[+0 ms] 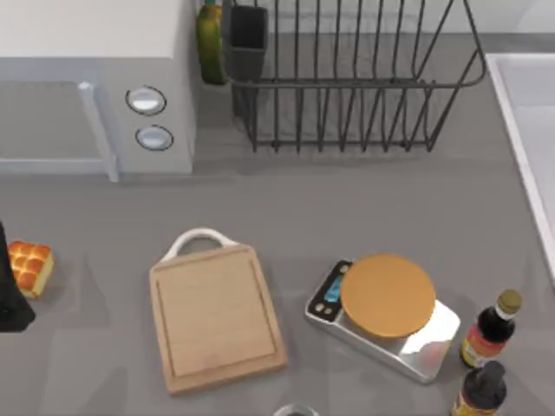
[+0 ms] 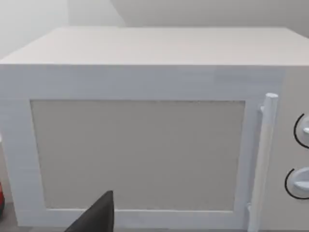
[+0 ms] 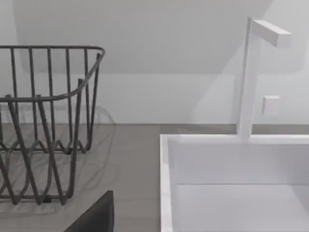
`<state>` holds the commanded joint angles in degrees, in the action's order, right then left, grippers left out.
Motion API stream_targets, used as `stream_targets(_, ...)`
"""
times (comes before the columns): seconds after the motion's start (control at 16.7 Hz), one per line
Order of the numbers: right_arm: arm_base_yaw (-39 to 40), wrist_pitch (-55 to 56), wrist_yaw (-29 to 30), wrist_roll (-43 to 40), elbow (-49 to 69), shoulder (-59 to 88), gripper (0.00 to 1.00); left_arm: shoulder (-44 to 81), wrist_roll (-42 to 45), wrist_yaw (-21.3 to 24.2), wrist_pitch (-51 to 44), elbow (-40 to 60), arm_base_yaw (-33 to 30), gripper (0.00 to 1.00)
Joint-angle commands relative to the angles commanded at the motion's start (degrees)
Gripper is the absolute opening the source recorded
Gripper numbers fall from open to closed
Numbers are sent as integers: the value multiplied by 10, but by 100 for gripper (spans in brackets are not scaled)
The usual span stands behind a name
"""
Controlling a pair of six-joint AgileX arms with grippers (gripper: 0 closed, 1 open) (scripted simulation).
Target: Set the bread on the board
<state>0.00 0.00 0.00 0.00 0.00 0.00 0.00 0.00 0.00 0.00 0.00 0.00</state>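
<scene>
The bread (image 1: 30, 268) sat at the table's far left edge beside the left gripper (image 1: 10, 295), jaw state untellable, well apart from the board (image 1: 217, 316), with the scale (image 1: 381, 316) and two bottles (image 1: 490, 329) to its right.

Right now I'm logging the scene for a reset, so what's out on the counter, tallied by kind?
Bread: 1
Cutting board: 1
Kitchen scale: 1
Dark sauce bottles: 2
Green bottle: 1
Microwave: 1
Wire dish rack: 1
Sink: 1
Total: 9
</scene>
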Motion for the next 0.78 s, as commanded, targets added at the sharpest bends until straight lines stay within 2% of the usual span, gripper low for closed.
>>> stream_targets(0.18,0,0,0,0,0,0,100,6,1,0,-4,6,0,100)
stream_targets(0.36,0,0,0,0,0,0,100,61,10,-2,-41,56,3,100)
stream_targets(0.54,0,0,0,0,0,0,100,170,27,-3,-107,141,5,100)
stream_targets(0.78,0,0,0,0,0,0,100,394,54,-2,-223,282,6,100)
